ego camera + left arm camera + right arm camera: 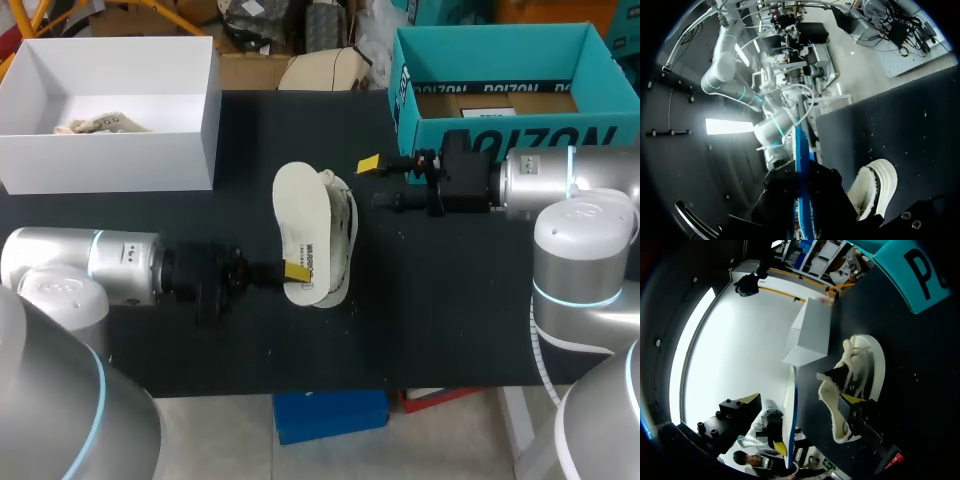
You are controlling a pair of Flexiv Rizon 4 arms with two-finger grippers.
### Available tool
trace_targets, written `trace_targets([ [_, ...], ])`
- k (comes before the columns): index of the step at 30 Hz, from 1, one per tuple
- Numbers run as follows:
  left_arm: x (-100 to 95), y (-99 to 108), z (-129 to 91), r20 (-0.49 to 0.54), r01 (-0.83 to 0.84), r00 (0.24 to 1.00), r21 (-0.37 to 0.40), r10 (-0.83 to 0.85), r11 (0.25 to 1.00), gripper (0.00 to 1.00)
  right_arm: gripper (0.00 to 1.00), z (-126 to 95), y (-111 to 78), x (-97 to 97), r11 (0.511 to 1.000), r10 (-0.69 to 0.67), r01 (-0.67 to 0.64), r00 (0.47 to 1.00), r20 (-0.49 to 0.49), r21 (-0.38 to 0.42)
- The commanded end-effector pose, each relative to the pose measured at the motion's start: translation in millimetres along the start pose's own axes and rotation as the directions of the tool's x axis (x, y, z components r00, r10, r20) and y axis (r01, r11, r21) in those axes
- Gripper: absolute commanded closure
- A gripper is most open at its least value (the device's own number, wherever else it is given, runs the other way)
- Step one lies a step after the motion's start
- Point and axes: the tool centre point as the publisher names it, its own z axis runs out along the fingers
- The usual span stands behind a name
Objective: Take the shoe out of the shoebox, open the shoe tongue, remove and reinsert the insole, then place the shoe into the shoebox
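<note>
Two hands: the left hand [293, 272] comes in from the near left and the right hand [377, 183] from the right, with the shoe between them at mid-bench.
Left hand state: closed on one end of the insole [303, 225], one yellow tip showing on its upper face. The left wrist view shows the insole edge-on between the fingers.
Right hand state: fingers spread wide with nothing between them. It sits just beside the shoe and apart from it in the head view.
Shoe: a cream shoe [347, 222] stands on its sole on the black bench [460, 300], fleece-lined opening upward.
Insole: out of the shoe and held roughly level above it, printed face up. It covers most of the opening and is offset toward the left arm.
Reason for hold: gripping one end leaves the rest of the insole free to be steered into the opening, and the level attitude matches the footbed.
Reason for right hand position: judged ready to steady the shoe or spread the collar.
Step in hand: judged between removal and reinsertion.
Boxes: the white box [110, 155] at the far left has a pale item inside and is judged to be the shoebox. A teal box [500, 135] sits at the far right.
Risk: the insole may buckle at the collar if the shoe slides.
</note>
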Motion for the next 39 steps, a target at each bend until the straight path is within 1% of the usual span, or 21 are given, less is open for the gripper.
trace_targets([
  [1, 5.4, 21.6, 8.9, 0.009, -0.009, 1.000, 0.042, 0.009, 0.999, 1.00, 0.00, 1.1, -0.6, -0.2, 1.000, 0.001, -0.001, 1.000, 0.001, -0.003],
  [5, 2.9, 23.3, 13.0, 0.007, -0.027, 1.000, 0.056, 0.026, 0.998, 1.00, 0.00, 1.1, -0.6, -0.2, 1.000, 0.001, -0.001, 1.000, 0.001, -0.003],
  [24, 2.9, 23.3, 13.0, 0.007, -0.027, 1.000, 0.056, 0.026, 0.998, 1.00, 0.00, 1.1, -0.6, -0.2, 1.000, 0.001, -0.001, 1.000, 0.001, -0.003],
  [28, 2.9, 23.3, 13.0, 0.007, -0.027, 1.000, 0.056, 0.026, 0.998, 1.00, 0.00, -0.9, -1.6, 5.8, 0.999, 0.013, -0.010, 0.997, -0.081, 0.041],
  [32, 2.9, 23.3, 13.0, 0.007, -0.027, 1.000, 0.056, 0.026, 0.998, 1.00, 0.00, 1.8, -6.7, 11.6, 0.989, 0.016, 0.007, 0.988, -0.153, 0.145],
  [35, 2.9, 23.3, 13.0, 0.007, -0.027, 1.000, 0.056, 0.026, 0.998, 1.00, 0.00, 4.4, -11.7, 13.6, 0.979, 0.015, 0.016, 0.988, -0.153, 0.202],
  [39, 2.9, 23.3, 13.0, 0.007, -0.027, 1.000, 0.056, 0.026, 0.998, 1.00, 0.00, 10.1, -18.2, 14.5, 0.970, 0.027, 0.008, 0.989, -0.144, 0.241],
])
